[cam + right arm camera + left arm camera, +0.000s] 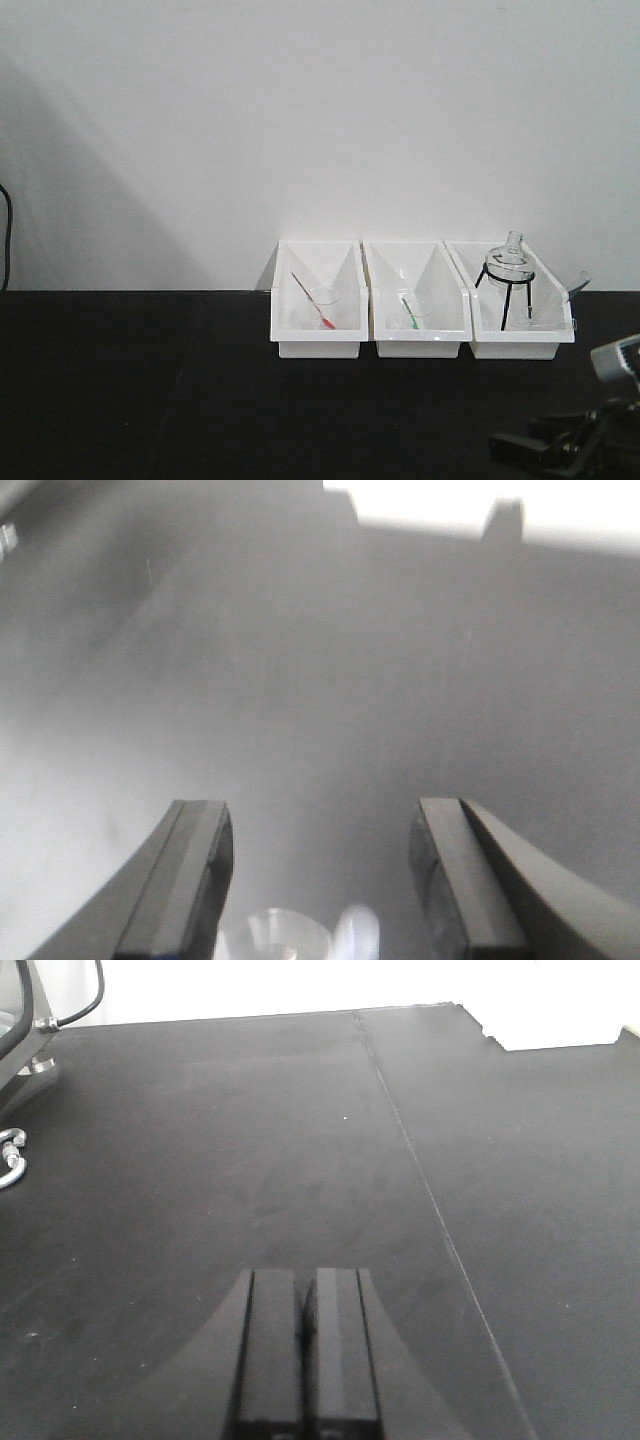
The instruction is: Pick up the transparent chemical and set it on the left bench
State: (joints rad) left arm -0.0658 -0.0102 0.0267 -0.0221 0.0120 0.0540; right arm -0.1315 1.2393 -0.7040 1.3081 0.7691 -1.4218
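Three white bins (pixel 420 330) sit in a row at the far side of the left bench (pixel 130 390), pushed back against the white wall (pixel 300 120) so they stay out of the way. One bin on the left holds a small glass cup with a red stick (pixel 318 308). The middle one holds a cup with a green stick (pixel 410 312). The right one holds a round glass bottle (pixel 510 262) up on a black wire stand (pixel 508 290), which keeps it from rolling. Those are not the ones we want. The transparent chemical (pixel 272 935) shows only in the right wrist view, as a blurry clear rim at the very bottom edge, low between the two fingers of the right gripper (pixel 320 880). Those fingers are spread wide apart, and I cannot tell if they touch the glass; it looks like they do not. I think the cup may be resting on the bench, with the claw wide so it can come away without bumping it. The left gripper (pixel 308 1350) has its fingers pressed together with nothing between them, over bare black bench near a thin seam (pixel 420 1170). It seems to be just waiting, since this job needs only one arm.
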